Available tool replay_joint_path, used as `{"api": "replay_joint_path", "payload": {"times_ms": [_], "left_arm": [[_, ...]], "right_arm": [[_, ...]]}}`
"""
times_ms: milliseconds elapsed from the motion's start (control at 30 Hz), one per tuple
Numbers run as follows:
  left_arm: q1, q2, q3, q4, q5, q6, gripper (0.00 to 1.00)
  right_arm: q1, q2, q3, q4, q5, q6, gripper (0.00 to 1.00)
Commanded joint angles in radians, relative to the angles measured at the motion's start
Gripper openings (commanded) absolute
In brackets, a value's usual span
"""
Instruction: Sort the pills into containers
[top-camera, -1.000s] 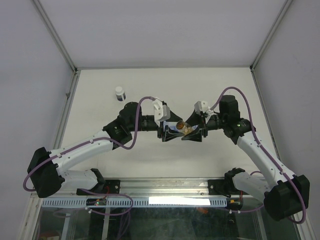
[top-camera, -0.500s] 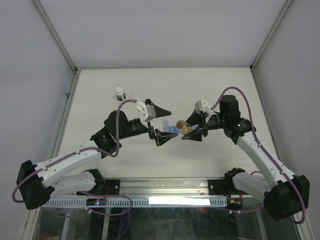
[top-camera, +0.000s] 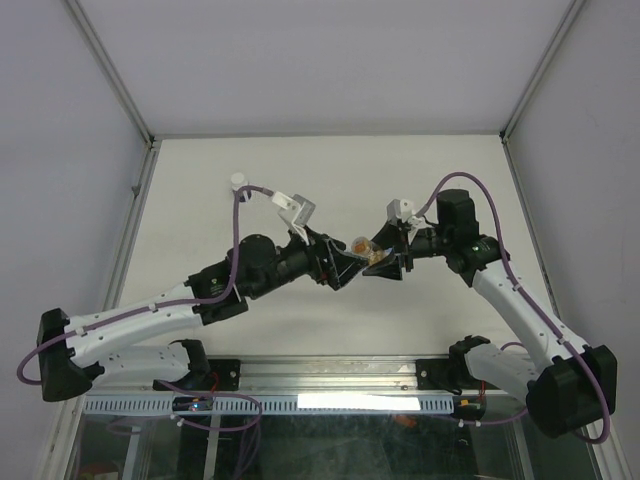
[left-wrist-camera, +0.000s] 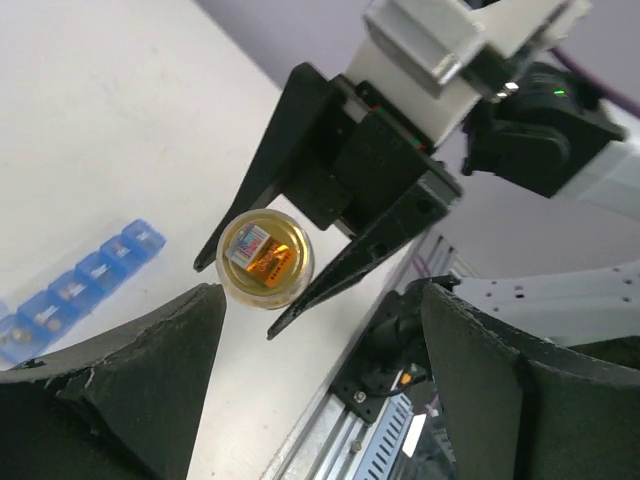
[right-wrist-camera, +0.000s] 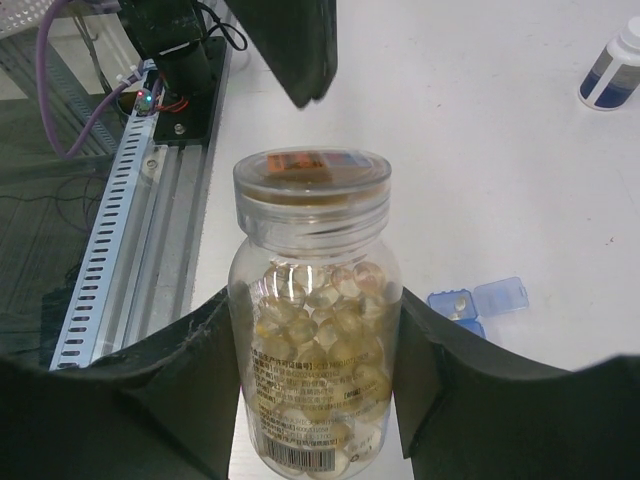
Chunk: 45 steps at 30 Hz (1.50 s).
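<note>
Left pincer (left-wrist-camera: 320, 300): jaws apart, gripping nothing, facing the cap end of the bottle (right-wrist-camera: 312, 400).
Right pincer (right-wrist-camera: 313, 298): clamped on the bottle's sides, holding it above the table (right-wrist-camera: 480, 150).
Pills (right-wrist-camera: 318, 325): amber cluster inside the capped bottle.
Containers (left-wrist-camera: 75, 295): blue strip lying flat on the table, beneath the raised bottle.
Vial (right-wrist-camera: 612, 62): white-capped, upright on the table, well apart from the strip.

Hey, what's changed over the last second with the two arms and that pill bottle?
The left gripper let go of the bottle, pulled back leftward, rolled its wrist and swung back in; its jaws now stand open facing the cap, not touching it. The right gripper stayed shut on the bottle in the same spot. The white-capped vial has not moved.
</note>
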Motion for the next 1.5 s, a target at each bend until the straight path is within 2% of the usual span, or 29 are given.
{"api": "replay_joint_path", "payload": {"times_ms": [0,133,500,900,1067,1167,1267,1400,1467], "left_arm": [[-0.035,0.079,0.137,-0.153,-0.195,-0.024,0.81],[-0.036,0.148,0.201,-0.182,-0.189,-0.006,0.80],[-0.037,0.205,0.260,-0.195,-0.150,0.019,0.55],[-0.037,0.225,0.270,-0.227,-0.115,0.031,0.46],[-0.032,0.228,0.271,-0.233,-0.086,0.080,0.26],[0.001,0.223,0.243,-0.193,0.052,0.185,0.19],[0.057,0.227,0.188,-0.120,0.319,0.337,0.18],[0.144,0.251,0.157,-0.109,0.610,0.573,0.18],[0.169,0.262,0.147,-0.135,0.712,0.720,0.20]], "right_arm": [[-0.004,-0.003,0.034,0.054,0.013,0.005,0.00],[-0.004,-0.003,0.032,0.053,0.015,0.005,0.00],[-0.004,-0.006,0.032,0.053,0.011,0.005,0.00],[-0.004,-0.006,0.032,0.053,0.011,0.007,0.00],[-0.004,-0.005,0.032,0.053,0.009,0.006,0.00],[-0.004,-0.008,0.032,0.053,0.000,0.006,0.00],[-0.004,-0.011,0.030,0.053,-0.004,0.004,0.00],[-0.004,-0.014,0.031,0.051,-0.012,0.002,0.00],[-0.004,-0.014,0.032,0.050,-0.011,0.001,0.00]]}}
